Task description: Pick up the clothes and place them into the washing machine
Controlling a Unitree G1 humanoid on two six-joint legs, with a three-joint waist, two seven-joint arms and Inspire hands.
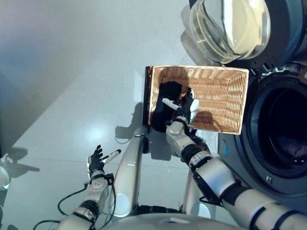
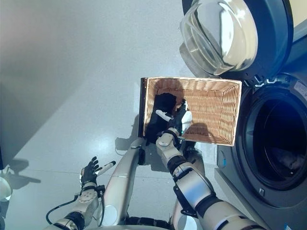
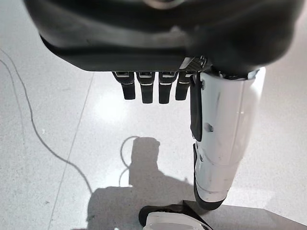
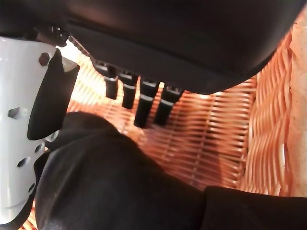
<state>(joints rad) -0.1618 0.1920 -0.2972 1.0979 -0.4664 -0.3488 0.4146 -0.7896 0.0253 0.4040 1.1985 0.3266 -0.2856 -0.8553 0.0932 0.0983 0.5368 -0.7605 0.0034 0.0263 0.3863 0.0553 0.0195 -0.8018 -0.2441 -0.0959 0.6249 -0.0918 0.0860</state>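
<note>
A black garment is lying in the rectangular woven wicker basket; the right robot hand is hovering above, fingers straight, while the left robot hand is hanging relaxed.

Clearance around the wicker basket and washing machine.
Right hand hovers open over dark clothes heaped at the basket's left end; the basket's right part lies bare. The drum opening is unobstructed; the open door stands just beyond the basket's far edge.

The dark right hand reaches far forward, fingers straight, white-covered thumb spread. The dark left hand hangs low at near left, fingers relaxed.
</note>
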